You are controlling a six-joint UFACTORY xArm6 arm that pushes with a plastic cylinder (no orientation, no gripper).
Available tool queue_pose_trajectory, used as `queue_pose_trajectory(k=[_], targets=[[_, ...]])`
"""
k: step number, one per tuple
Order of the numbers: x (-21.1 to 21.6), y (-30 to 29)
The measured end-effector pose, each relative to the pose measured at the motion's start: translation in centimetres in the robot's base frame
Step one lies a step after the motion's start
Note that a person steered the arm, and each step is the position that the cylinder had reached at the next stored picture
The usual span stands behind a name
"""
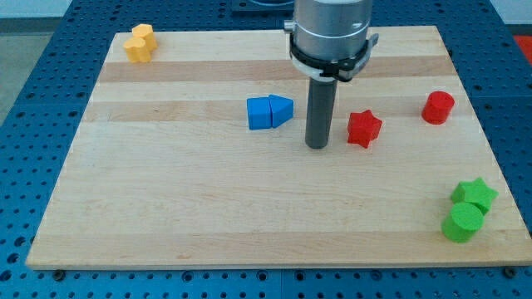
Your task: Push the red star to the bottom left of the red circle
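The red star lies right of the board's middle. The red circle stands further to the view's right and a little higher, apart from the star. My tip rests on the board just left of the red star, with a small gap between them. The rod rises from there to the arm's grey body at the view's top.
A blue block pair sits left of my tip. A yellow block lies at the top left corner. A green star and a green circle sit at the bottom right. The wooden board ends near them.
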State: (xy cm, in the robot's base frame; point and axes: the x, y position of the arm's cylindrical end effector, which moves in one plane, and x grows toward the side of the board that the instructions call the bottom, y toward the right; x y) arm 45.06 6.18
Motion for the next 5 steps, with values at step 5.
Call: queue_pose_trajectory(k=[5], targets=[[-1.1, 7.6]])
